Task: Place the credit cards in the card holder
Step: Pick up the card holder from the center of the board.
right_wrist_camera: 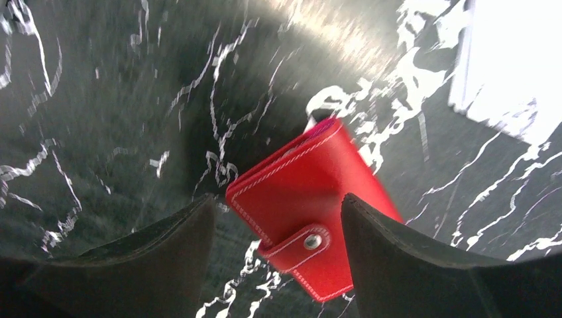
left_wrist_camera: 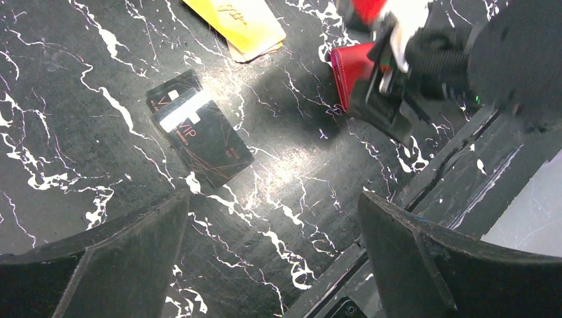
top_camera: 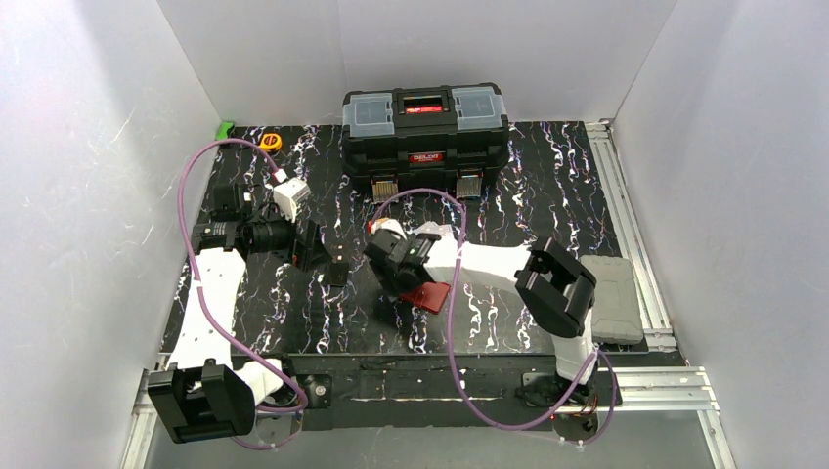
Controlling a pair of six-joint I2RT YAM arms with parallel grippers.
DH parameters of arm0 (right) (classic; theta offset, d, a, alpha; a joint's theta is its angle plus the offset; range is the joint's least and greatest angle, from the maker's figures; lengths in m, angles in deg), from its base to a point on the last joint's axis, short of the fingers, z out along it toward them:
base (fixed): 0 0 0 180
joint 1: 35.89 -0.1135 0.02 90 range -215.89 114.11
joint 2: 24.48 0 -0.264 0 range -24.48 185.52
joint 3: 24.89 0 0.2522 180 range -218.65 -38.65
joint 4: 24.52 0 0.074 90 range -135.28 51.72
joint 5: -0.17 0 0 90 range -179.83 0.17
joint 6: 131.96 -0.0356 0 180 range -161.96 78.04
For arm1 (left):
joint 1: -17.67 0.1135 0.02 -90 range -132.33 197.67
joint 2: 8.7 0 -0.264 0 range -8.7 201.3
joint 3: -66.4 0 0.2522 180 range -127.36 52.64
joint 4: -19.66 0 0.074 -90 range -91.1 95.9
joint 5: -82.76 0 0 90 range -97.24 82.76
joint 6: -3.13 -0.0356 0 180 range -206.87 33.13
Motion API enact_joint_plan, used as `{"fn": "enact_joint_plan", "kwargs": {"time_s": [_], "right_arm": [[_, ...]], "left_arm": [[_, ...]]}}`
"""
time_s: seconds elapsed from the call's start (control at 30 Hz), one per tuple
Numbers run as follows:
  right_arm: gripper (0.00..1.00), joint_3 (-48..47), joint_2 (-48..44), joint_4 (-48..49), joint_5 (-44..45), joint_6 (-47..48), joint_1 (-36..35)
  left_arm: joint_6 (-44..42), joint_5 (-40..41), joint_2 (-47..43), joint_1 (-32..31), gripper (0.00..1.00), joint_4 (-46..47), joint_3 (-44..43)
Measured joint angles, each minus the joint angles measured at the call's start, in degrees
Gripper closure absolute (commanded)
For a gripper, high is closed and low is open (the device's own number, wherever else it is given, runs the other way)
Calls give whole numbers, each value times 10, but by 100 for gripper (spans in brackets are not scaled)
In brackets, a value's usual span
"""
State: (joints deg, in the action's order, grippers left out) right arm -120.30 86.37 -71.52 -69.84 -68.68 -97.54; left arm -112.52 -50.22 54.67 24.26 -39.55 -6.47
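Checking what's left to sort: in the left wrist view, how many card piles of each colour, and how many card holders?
Black card pile: 1
Yellow card pile: 1
Red card holder: 1
Total: 3

left arm stretched forward on its own side, left gripper turned inward, fingers spread wide, right arm bent at the elbow and reaching across toward centre, right gripper tipped steeply downward, fingers parted

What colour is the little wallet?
The card holder is red with white stitching, best seen in the right wrist view.
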Motion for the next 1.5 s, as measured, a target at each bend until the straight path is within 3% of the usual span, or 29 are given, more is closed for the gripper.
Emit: {"fn": "enact_joint_plan", "kwargs": {"time_s": [0.27,0.53,0.8,0.93,1.13,1.27,1.4,1.5], "right_arm": [[27,85,-34,4,22,-1,-43],[21,176,-182,-16,7,-25,-39],[25,264,-315,6,-40,-89,19],[26,327,-313,21,-88,-111,77],[29,338,-288,67,-165,-117,112],[40,332,-260,95,-203,-111,135],[42,291,-190,100,-231,-101,151],[50,276,-170,111,-245,-96,153]], "left_arm": [[-7,-14,0,0,0,-1,0],[-14,-19,-1,0,1,-1,0],[-24,-21,-1,0,1,-3,0],[-58,-31,1,0,1,-29,-5],[-107,-47,8,0,0,-63,-14],[-133,-49,6,0,0,-73,-13],[-159,-54,0,0,1,-75,-10],[-186,-64,-5,0,0,-79,-1]]}}
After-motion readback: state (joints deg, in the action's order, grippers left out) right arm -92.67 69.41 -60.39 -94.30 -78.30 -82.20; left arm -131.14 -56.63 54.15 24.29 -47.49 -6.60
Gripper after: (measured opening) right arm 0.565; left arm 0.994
